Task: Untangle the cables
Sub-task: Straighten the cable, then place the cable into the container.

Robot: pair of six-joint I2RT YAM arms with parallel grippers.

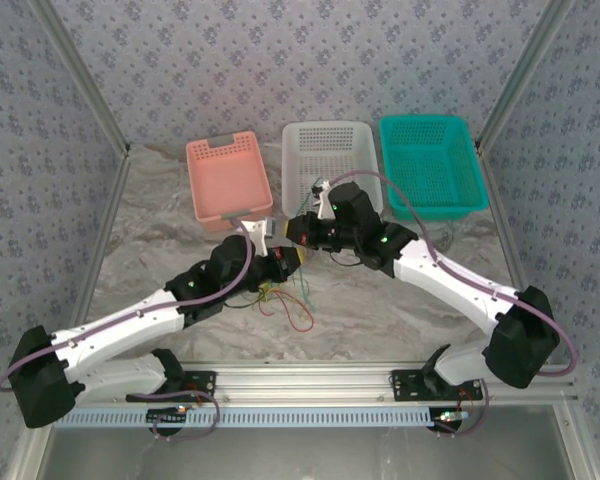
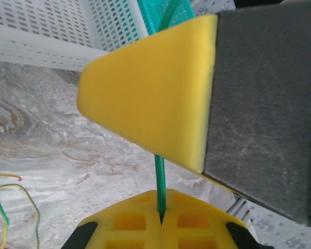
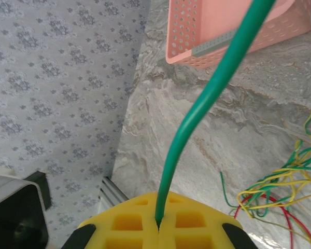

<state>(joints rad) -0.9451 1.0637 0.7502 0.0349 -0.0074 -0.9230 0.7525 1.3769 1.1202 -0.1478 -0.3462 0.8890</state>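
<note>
Overhead, the left tool (image 1: 286, 260) and right tool (image 1: 302, 233) meet mid-worktop (image 1: 160, 230), the tangled cables (image 1: 288, 300) lying just at 6 o'clock of them. From the left wrist, the left tool's pads (image 2: 129, 223) are pressed together on a green cable (image 2: 159, 181) running up behind the right tool's yellow finger (image 2: 145, 104). From the right wrist, the right tool (image 3: 158, 223) likewise pinches a green cable (image 3: 197, 114), the tangled cables (image 3: 280, 192) at 4 o'clock, a pink basket (image 3: 197, 36) at 12.

We note both arms reaching to mid-table, left gripper (image 1: 288, 258) and right gripper (image 1: 301, 233) close together well above the loose cables (image 1: 292, 303) on the marbled table (image 1: 400, 310). Behind them, side by side: pink basket (image 1: 228, 178), white basket (image 1: 330, 160), teal basket (image 1: 430, 165).
</note>
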